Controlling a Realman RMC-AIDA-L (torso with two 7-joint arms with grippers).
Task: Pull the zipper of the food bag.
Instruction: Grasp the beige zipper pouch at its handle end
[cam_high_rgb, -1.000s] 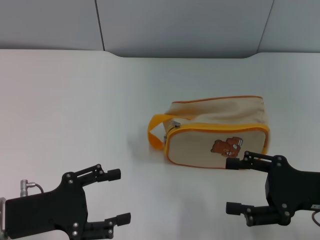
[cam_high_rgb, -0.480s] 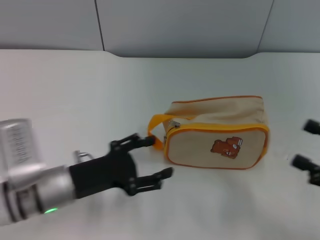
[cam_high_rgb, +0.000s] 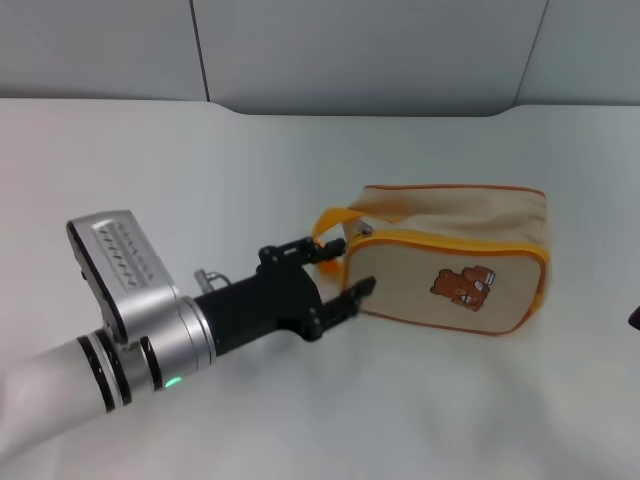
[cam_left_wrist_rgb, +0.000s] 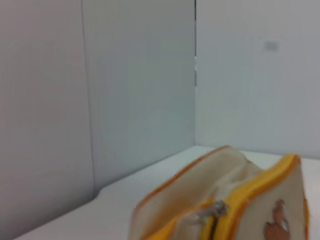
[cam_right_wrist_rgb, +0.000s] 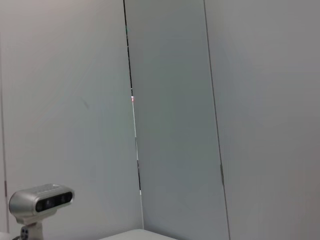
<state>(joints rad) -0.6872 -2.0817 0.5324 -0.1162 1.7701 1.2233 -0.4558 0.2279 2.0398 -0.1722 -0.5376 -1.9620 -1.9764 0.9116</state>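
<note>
The food bag (cam_high_rgb: 450, 262) is a beige canvas pouch with orange piping and a brown bear print, lying on the white table right of centre. Its orange strap loop (cam_high_rgb: 332, 218) is at its left end. The zipper pull (cam_high_rgb: 363, 230) is a small silver tab at that same end, and it also shows in the left wrist view (cam_left_wrist_rgb: 213, 209) on the bag (cam_left_wrist_rgb: 200, 190). My left gripper (cam_high_rgb: 352, 266) is open, its jaws at the bag's left end just below the strap loop, holding nothing. Only a dark sliver of my right gripper (cam_high_rgb: 635, 318) shows at the right edge.
The white table (cam_high_rgb: 200, 170) runs back to grey wall panels (cam_high_rgb: 360, 50). My left arm (cam_high_rgb: 130, 320) crosses the front left of the table. The right wrist view shows wall panels and a small camera on a stand (cam_right_wrist_rgb: 42, 200).
My left arm has swung forward and right from the front left up to the bag's left end. The bag has shifted slightly right. My right gripper has drawn back out of the picture.
</note>
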